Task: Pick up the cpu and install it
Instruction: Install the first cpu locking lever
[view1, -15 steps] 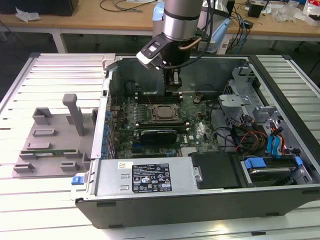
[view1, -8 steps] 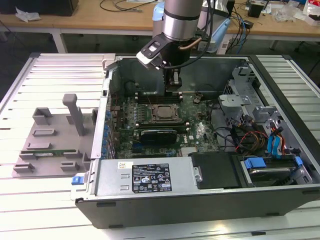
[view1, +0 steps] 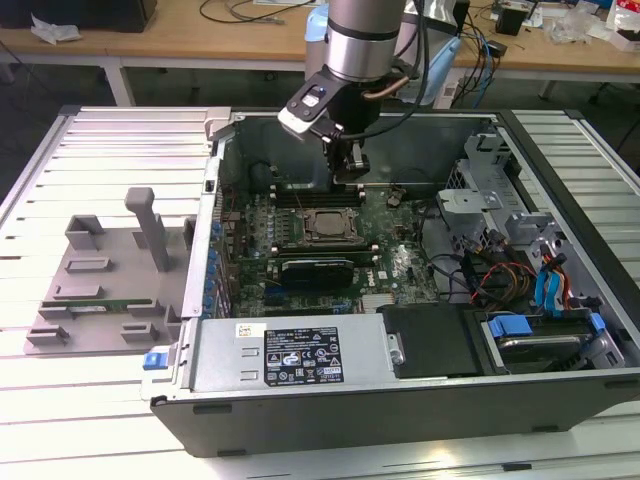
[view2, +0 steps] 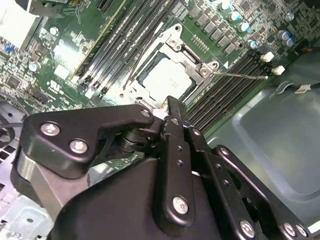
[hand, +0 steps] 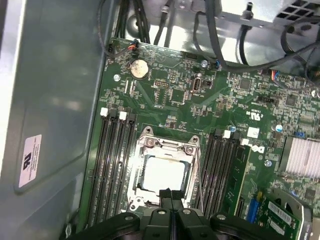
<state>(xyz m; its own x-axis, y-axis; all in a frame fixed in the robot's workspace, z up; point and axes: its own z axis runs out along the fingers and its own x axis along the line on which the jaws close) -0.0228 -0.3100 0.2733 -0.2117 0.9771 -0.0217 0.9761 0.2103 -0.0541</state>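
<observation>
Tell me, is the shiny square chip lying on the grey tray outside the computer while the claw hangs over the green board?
No. The cpu is not on the grey tray; it lies inside the socket frame on the green board, as the first wrist view shows. The claw does hang over that board.

Cpu (hand: 165, 174) silver-grey; mobo (hand: 200, 100) green; claw (hand: 170, 196) black; chassis (hand: 50, 75) grey w/ white sticker (hand: 31, 160).
</observation>
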